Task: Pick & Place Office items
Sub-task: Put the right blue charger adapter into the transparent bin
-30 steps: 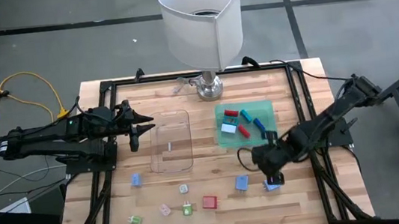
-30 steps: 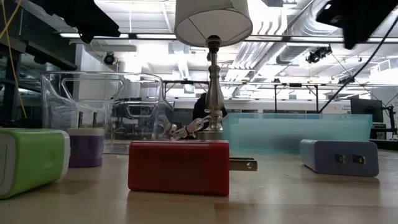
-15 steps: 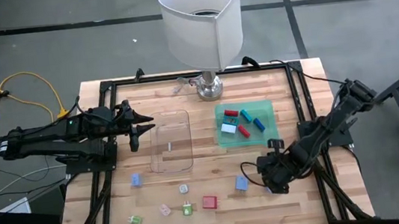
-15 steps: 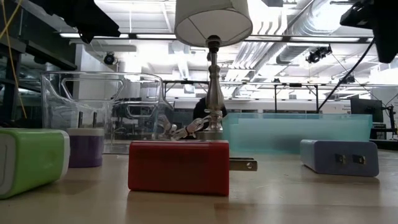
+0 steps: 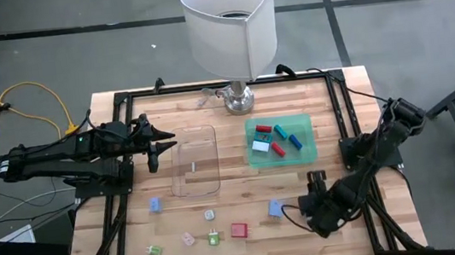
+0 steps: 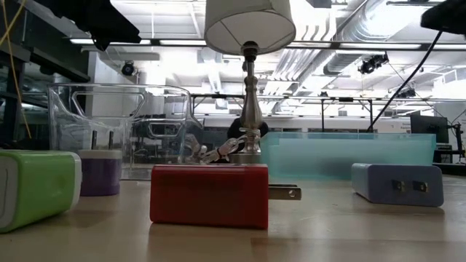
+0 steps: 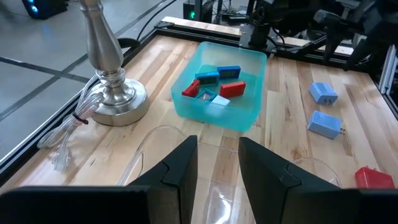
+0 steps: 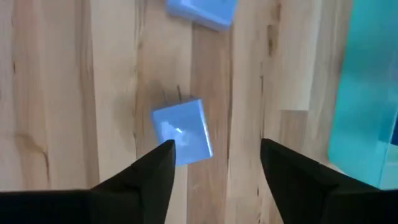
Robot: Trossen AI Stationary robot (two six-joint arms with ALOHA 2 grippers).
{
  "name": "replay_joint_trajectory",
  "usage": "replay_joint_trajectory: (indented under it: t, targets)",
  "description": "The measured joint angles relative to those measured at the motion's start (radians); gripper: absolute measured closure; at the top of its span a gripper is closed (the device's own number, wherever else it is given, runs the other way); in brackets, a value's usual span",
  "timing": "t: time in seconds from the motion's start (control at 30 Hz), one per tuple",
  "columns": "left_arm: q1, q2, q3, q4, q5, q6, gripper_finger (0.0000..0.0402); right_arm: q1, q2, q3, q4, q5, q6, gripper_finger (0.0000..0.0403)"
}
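right gripper has swung from beside the green tray down to the near right of the surface, and its fingers have spread; they now sit apart over a pale blue block, not gripping. next pick looks set up. left gripper waits narrowly parted over the clear tray.

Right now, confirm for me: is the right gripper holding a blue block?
No. In the right wrist view the right gripper is open, and the blue block lies free on the table.
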Motion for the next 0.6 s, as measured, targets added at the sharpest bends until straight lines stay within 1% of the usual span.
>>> replay_joint_trajectory:
  t: [0.27, 0.37, 0.6]
  targets:
    - [0.0, 0.0, 0.0, 0.0, 0.0, 0.0, 0.0291, 0.064, 0.055, -0.002, 0.046, 0.015, -0.041, 0.0174]
    - [0.0, 0.0, 0.0, 0.0, 0.0, 0.0, 0.0291, 0.072, 0.054, -0.038, 0.114, 0.016, -0.051, 0.0174]
    - [0.0, 0.0, 0.0, 0.0, 0.0, 0.0, 0.0291, 0.07, 0.055, -0.148, 0.219, -0.033, -0.021, 0.0174]
